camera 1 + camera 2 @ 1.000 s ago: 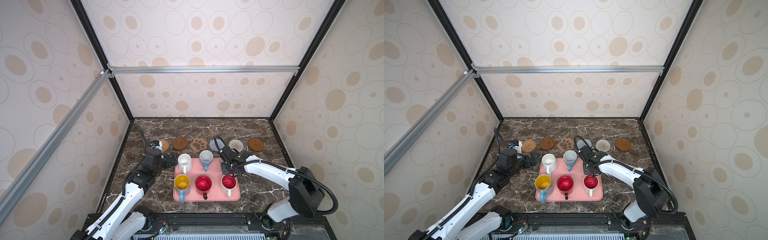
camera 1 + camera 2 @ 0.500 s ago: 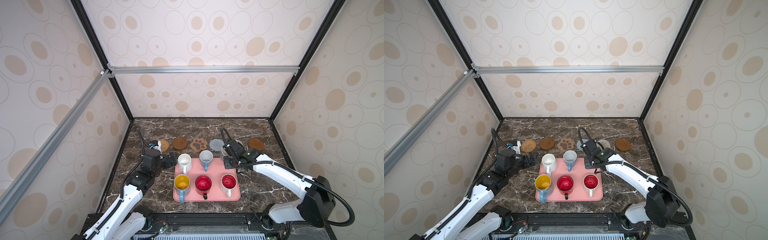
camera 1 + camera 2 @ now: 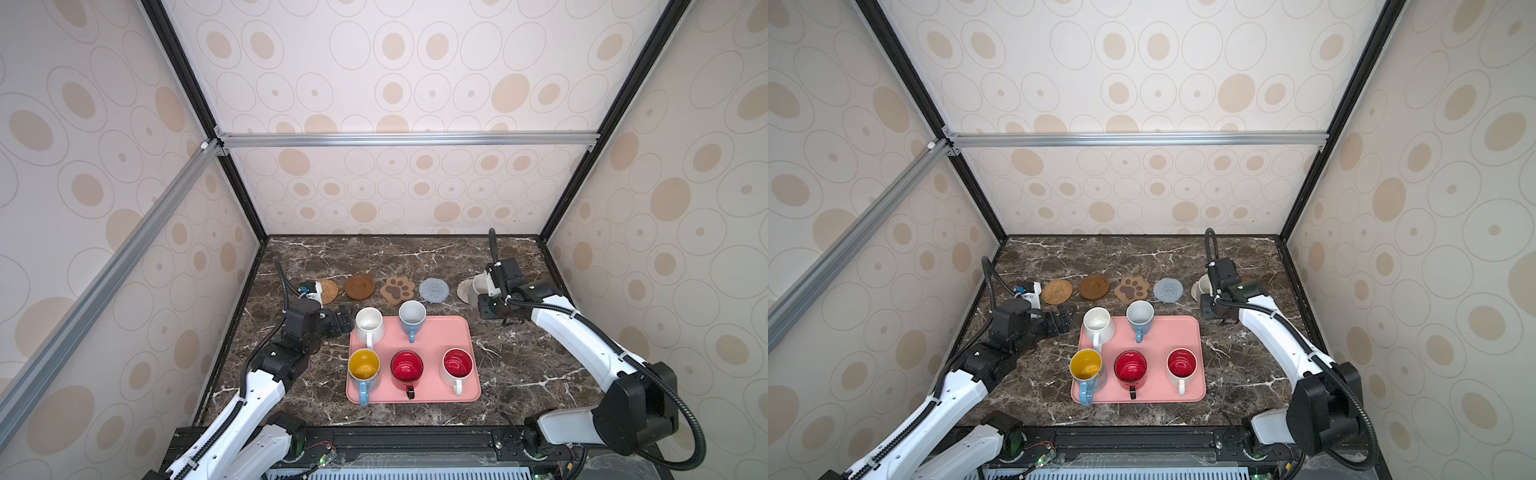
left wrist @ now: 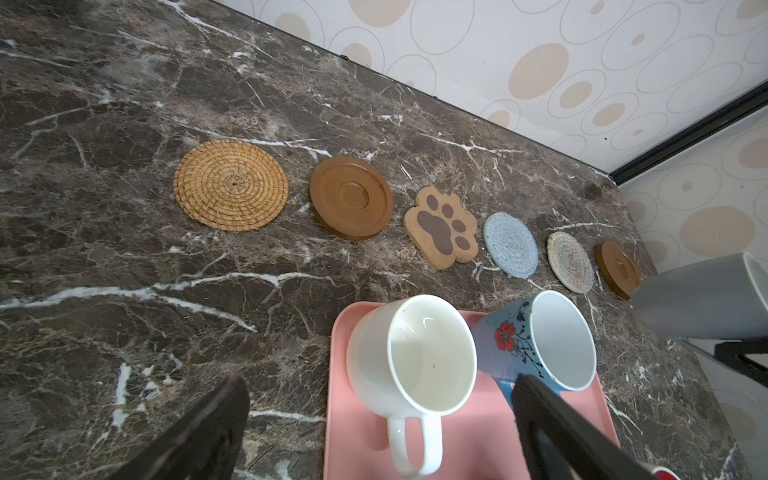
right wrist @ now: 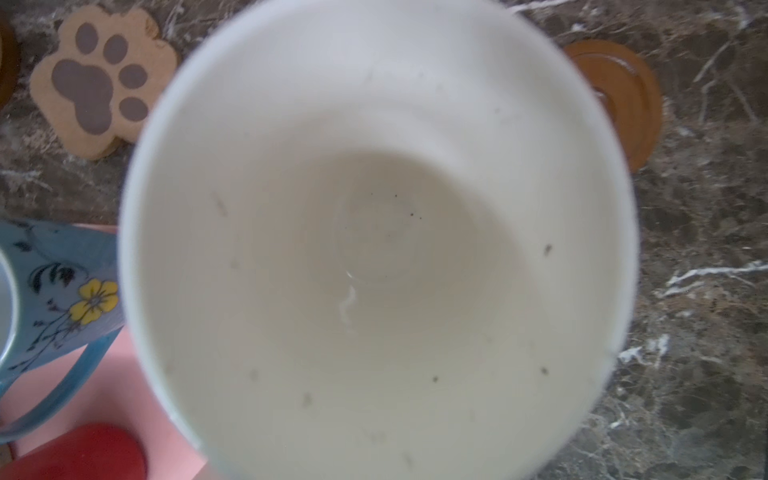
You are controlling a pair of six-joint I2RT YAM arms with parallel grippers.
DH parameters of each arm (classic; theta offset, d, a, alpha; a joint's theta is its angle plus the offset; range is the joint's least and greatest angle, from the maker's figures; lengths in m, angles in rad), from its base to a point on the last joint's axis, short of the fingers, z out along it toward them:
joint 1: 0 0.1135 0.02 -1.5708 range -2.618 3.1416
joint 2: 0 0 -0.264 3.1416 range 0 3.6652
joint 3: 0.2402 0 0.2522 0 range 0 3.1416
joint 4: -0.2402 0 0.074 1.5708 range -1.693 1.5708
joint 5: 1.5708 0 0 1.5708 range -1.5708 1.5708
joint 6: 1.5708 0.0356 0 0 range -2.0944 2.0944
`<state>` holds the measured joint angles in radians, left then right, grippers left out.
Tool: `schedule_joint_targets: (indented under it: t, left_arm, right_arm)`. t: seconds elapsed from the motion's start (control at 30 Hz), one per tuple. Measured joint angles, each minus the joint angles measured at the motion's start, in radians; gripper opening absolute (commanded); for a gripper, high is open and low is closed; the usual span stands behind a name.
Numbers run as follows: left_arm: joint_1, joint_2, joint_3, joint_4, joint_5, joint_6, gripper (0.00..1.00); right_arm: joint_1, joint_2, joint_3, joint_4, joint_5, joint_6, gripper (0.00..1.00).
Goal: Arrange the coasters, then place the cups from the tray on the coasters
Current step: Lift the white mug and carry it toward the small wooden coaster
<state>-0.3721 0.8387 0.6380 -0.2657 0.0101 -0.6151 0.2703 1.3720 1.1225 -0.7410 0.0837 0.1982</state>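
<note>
Left wrist view: six coasters in one row along the far part of the dark marble tabletop [image 4: 124, 270], all flat and apart from one another: round woven rattan coaster [image 4: 231, 190], brown wooden disc coaster [image 4: 351, 197], brown paw-shaped coaster [image 4: 440, 227], blue-grey woven coaster [image 4: 510, 244], cream woven coaster [image 4: 570, 262], and second brown wooden disc [image 4: 617, 268] at the end. Nearer than the row, large flat pink rectangular tray [image 4: 473, 440], with plain white handled mug [image 4: 415, 357] and light blue flowered mug [image 4: 557, 338] upright, side by side at its far edge. Left gripper [image 3: 347, 319] low at the tray's far left corner, black fingers [image 4: 208, 428] spread wide and unloaded, white handled mug just beside the fingertips. In both top views, three more mugs upright along the tray's near edge: blue mug with yellow inside [image 3: 364, 366], red mug with black handle [image 3: 406, 365], white mug with red inside [image 3: 457, 364]. Right gripper [image 3: 485, 297] off the tray, at the right end of the coaster row, fingers drawn together on the grey-white mug [image 3: 477, 288]; exact hold hidden. Grey-white mug over the right edge of the cream woven coaster in a top view. Right wrist view filled by its pale inside, paw-shaped coaster to one side, second brown wooden disc partly covered on the other. Upright or tilted, touching the tabletop or clear of it: cannot tell.
</note>
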Motion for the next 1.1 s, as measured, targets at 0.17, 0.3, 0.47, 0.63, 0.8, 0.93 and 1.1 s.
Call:
schedule_joint_targets:
  t: [0.17, 0.3, 0.47, 0.63, 0.8, 0.93, 1.1]
  left_arm:
    - [0.000, -0.014, -0.003, 0.000, 0.005, 0.000, 1.00]
    - [0.000, -0.015, -0.004, -0.002, 0.008, 0.001, 1.00]
    - [0.000, -0.015, -0.004, -0.005, 0.011, 0.002, 1.00]
    - [0.000, -0.015, -0.004, -0.005, 0.015, 0.006, 1.00]
    - [0.000, -0.015, -0.009, -0.005, 0.018, 0.010, 1.00]
    - [0.000, -0.015, -0.016, -0.004, 0.022, 0.010, 1.00]
    - [0.000, -0.015, -0.017, -0.002, 0.028, 0.010, 1.00]
  right_arm:
    - [-0.113, 0.034, 0.026, 0.002, -0.075, -0.084, 0.09]
    - [-0.163, 0.076, 0.049, 0.004, -0.117, -0.140, 0.09]
    - [-0.189, 0.121, 0.088, 0.001, -0.134, -0.199, 0.10]
    - [-0.242, 0.157, 0.110, 0.007, -0.148, -0.230, 0.10]
    - [-0.308, 0.199, 0.140, 0.008, -0.155, -0.250, 0.10]
    - [-0.341, 0.241, 0.165, 0.005, -0.153, -0.282, 0.10]
    - [-0.377, 0.312, 0.232, -0.021, -0.150, -0.337, 0.11]
